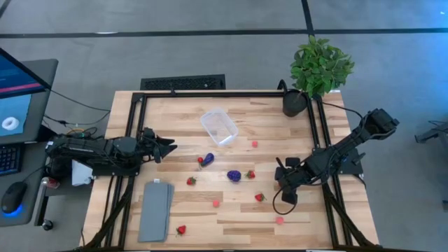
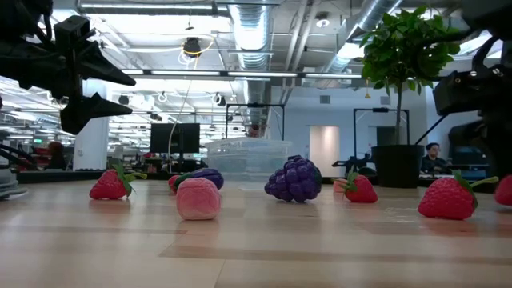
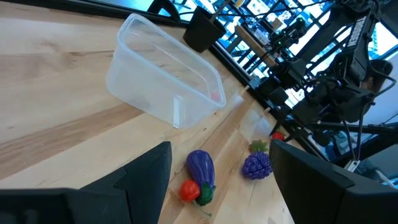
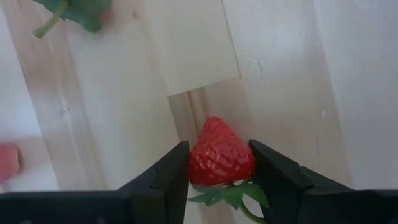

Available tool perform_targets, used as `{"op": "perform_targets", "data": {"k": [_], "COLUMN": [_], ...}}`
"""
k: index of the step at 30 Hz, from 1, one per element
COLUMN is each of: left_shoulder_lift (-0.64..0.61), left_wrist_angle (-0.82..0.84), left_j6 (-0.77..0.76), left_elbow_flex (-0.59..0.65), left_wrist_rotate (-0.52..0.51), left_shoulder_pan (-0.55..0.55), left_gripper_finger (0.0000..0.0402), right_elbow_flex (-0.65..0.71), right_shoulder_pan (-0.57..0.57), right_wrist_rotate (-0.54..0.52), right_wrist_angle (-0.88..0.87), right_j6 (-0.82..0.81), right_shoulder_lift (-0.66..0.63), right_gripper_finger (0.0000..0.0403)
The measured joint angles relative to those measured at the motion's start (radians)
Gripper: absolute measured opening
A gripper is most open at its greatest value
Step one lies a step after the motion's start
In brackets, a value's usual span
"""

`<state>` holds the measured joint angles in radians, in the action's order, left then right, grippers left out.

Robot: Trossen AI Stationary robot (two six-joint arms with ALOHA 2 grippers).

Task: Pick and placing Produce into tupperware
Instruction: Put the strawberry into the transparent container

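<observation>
The clear tupperware (image 1: 219, 127) stands empty on the far middle of the table. Toy produce lies scattered on the wood: the eggplant (image 1: 208, 159), the grape cluster (image 1: 234, 175), strawberries (image 1: 250, 174) (image 1: 191, 180) (image 1: 181, 229) and small pink pieces (image 1: 216, 204) (image 1: 280, 220) (image 1: 255, 144). My right gripper (image 4: 219, 171) is at the table's right, shut on a strawberry (image 1: 260, 197). My left gripper (image 1: 166, 148) hangs open above the table's left part, short of the eggplant (image 3: 201, 168) and the tub (image 3: 163, 74). My right gripper pinches the strawberry's red body (image 4: 219, 155) between its two fingers, one on each side. The fingers come slanting down from the table's right. The green top (image 4: 230, 196) points back toward the wrist. The strawberry (image 2: 448, 198) rests on the table.
A potted plant (image 1: 318, 70) stands at the far right corner. A flat grey slab (image 1: 155, 210) lies at the near left. Black frame rails (image 1: 224, 94) run along the table's far, left and right sides. Bare wood lies between the tub and the left gripper.
</observation>
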<state>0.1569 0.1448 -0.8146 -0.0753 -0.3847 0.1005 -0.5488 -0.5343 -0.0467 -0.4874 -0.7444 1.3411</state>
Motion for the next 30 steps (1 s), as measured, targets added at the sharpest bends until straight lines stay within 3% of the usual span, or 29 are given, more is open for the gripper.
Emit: {"op": "perform_targets", "data": {"k": [30], "left_shoulder_lift": [0.0], "left_wrist_angle": [0.0], "left_j6": [0.001], "left_elbow_flex": [0.0], "left_wrist_rotate": [0.0], "left_shoulder_pan": [0.0], "left_gripper_finger": [0.0261], "right_elbow_flex": [0.0], "right_shoulder_pan": [0.0], "right_wrist_rotate": [-0.003], "right_wrist_angle": [0.01], "right_j6": [-0.008], "right_shoulder_lift": [0.0], "right_gripper_finger": [0.0172]}}
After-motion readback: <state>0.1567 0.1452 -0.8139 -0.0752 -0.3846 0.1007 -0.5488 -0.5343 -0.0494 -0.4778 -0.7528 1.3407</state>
